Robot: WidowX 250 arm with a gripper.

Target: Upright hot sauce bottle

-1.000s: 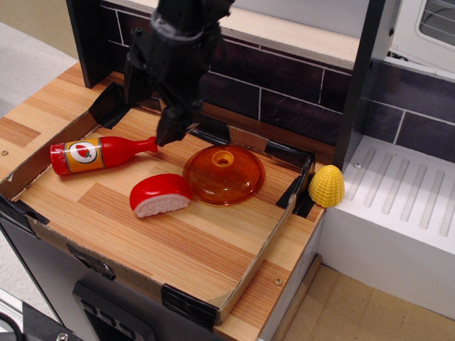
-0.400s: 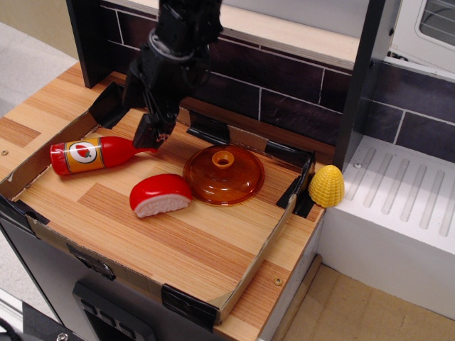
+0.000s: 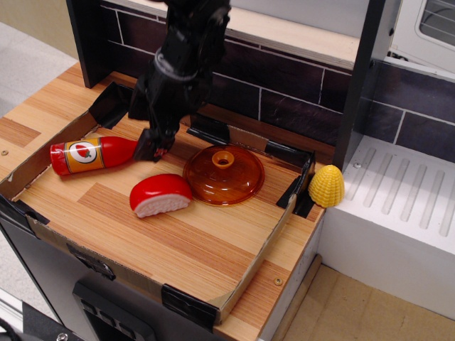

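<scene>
The hot sauce bottle (image 3: 89, 155) lies on its side at the left of the wooden tray (image 3: 178, 241), base to the left and neck to the right, its orange label facing up. My black gripper (image 3: 147, 135) has come down over the neck end. One finger (image 3: 154, 145) stands in front of the neck and hides it; the other sits behind, toward the back wall. The jaws look open, straddling the neck, and the bottle rests on the wood.
A red-and-white sushi-like piece (image 3: 160, 195) lies just right of the bottle. An orange domed lid (image 3: 224, 175) sits mid-tray. A yellow corn piece (image 3: 326, 186) stands outside the tray's right corner. A dark tiled wall (image 3: 284, 99) runs behind.
My gripper has moved left from above the neck tip and dropped lower, so it now covers the bottle's neck. The bottle has not moved.
</scene>
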